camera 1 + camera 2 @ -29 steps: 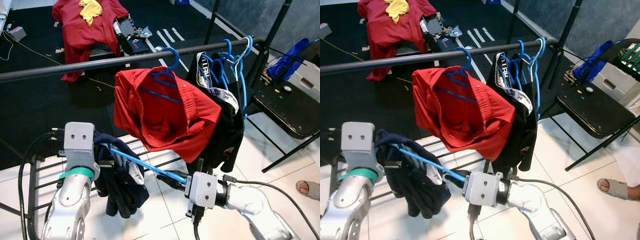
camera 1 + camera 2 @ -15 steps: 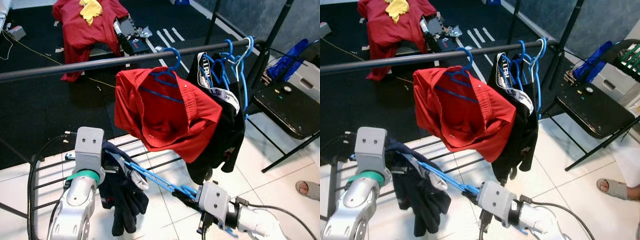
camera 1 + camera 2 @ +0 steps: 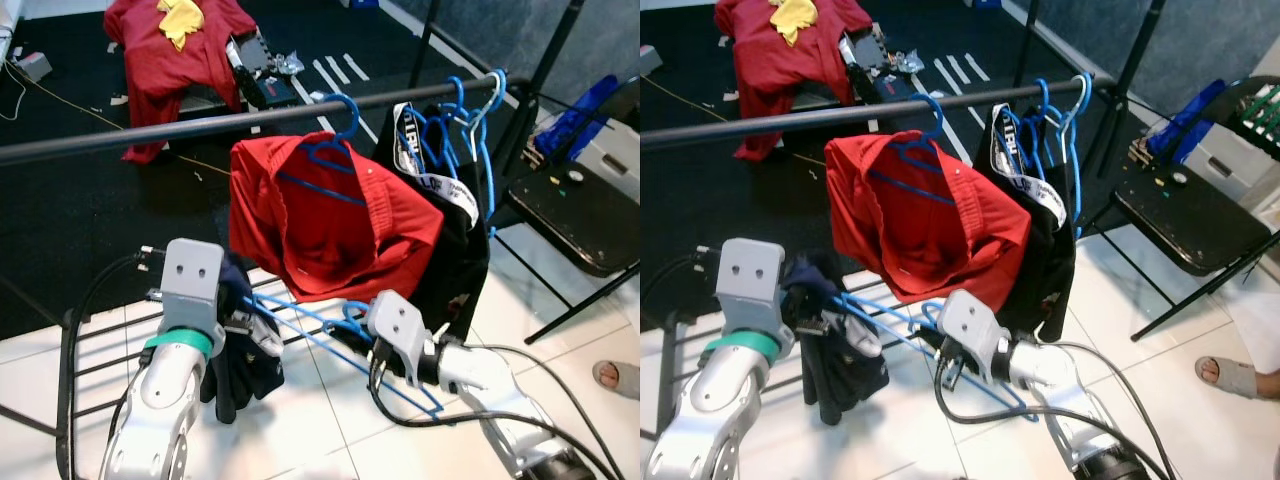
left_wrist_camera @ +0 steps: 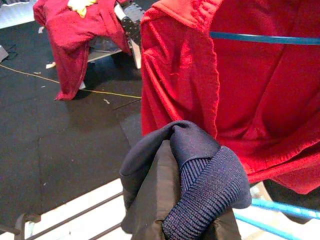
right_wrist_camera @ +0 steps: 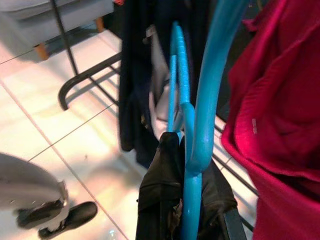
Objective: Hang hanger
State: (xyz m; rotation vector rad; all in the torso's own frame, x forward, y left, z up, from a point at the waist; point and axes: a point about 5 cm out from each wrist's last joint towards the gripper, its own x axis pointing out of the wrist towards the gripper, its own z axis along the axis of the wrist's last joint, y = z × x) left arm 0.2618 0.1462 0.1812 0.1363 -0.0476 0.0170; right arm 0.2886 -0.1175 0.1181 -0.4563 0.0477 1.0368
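Left eye view had the blue hanger [image 3: 330, 345] low in front of the robot, below the clothes rail [image 3: 200, 127], tilted, hook end near the hem of the red shorts [image 3: 330, 225]. The right gripper [image 3: 350, 338] held the hanger up near its hook; the right wrist view showed black fingers [image 5: 165, 200] clamped narrow around the blue stem, hook curving up just beside red cloth. The left gripper [image 3: 243, 322] was at the hanger's other end, buried in the dark navy garment [image 3: 245, 365] that hung from the gripper. In the left wrist view its black fingers [image 4: 160, 200] were closed onto the garment, ribbed cuff [image 4: 210, 195] bunched over them (fingertips themselves hidden by cloth). The red shorts hung on their own blue hanger [image 3: 335, 150] on the rail; further right on the rail, black clothing [image 3: 455, 250] with a white lettered waistband and a bunch of empty blue hangers [image 3: 470, 115]. A black folding chair [image 3: 580, 215] stood right of the rail on white tiles. Beyond the rail, on dark floor, another red garment [image 3: 170, 50] with a yellow cloth [image 3: 183, 18] on top. A person's sandalled foot [image 3: 615, 377] was at the right edge.
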